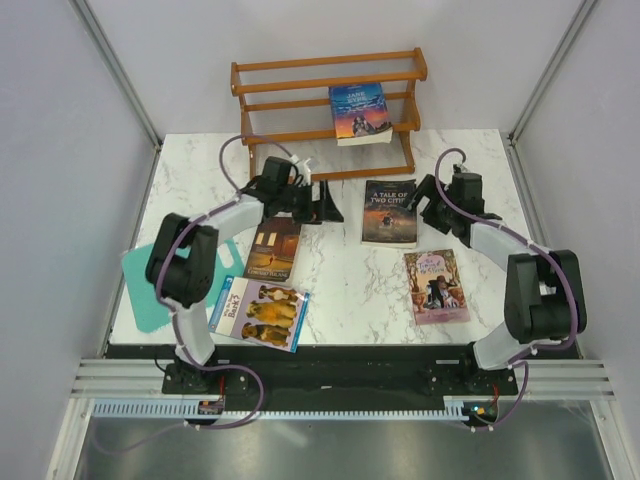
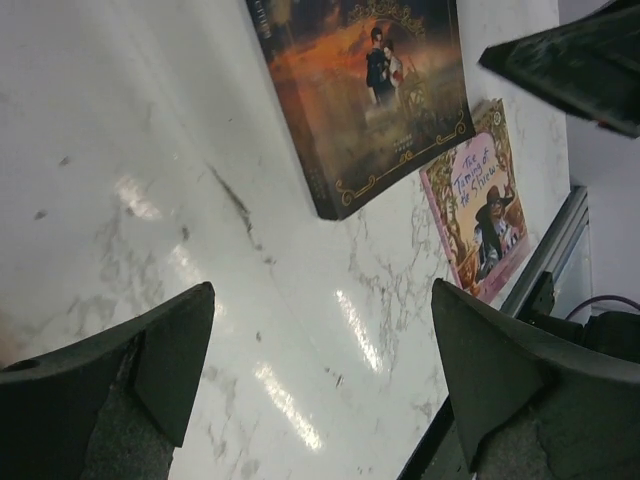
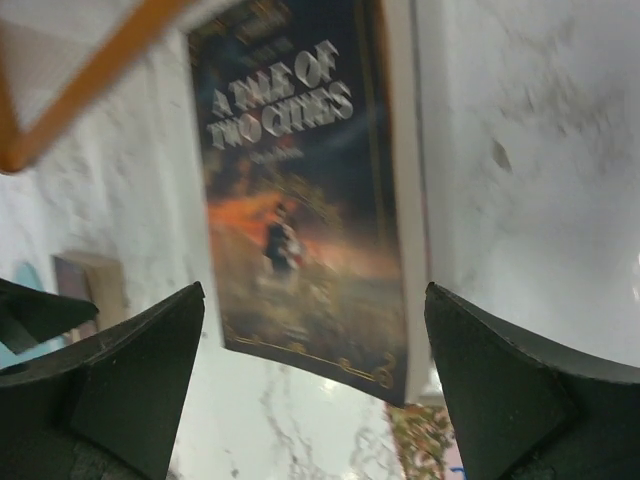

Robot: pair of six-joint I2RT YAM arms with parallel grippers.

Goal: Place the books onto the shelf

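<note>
The orange-brown shelf (image 1: 300, 64) stands at the table's back edge, with the blue "Jane Eyre" book (image 1: 360, 112) leaning on its lower tier. Four books lie flat on the marble: dark "A Tale of Two Cities" (image 1: 390, 212) (image 3: 310, 190) (image 2: 370, 90), a brown-orange one (image 1: 273, 248), a pink one (image 1: 436, 286) (image 2: 480, 210) and a blue-white one with dogs (image 1: 260, 312). My left gripper (image 1: 324, 206) (image 2: 320, 350) is open over bare marble, left of the dark book. My right gripper (image 1: 424, 196) (image 3: 315, 370) is open just right of that book, with nothing between its fingers.
A teal cutting board (image 1: 140, 290) lies at the table's left edge, partly under the left arm. Grey walls close in both sides and the back. The shelf's foot rail (image 3: 80, 90) shows at the upper left of the right wrist view.
</note>
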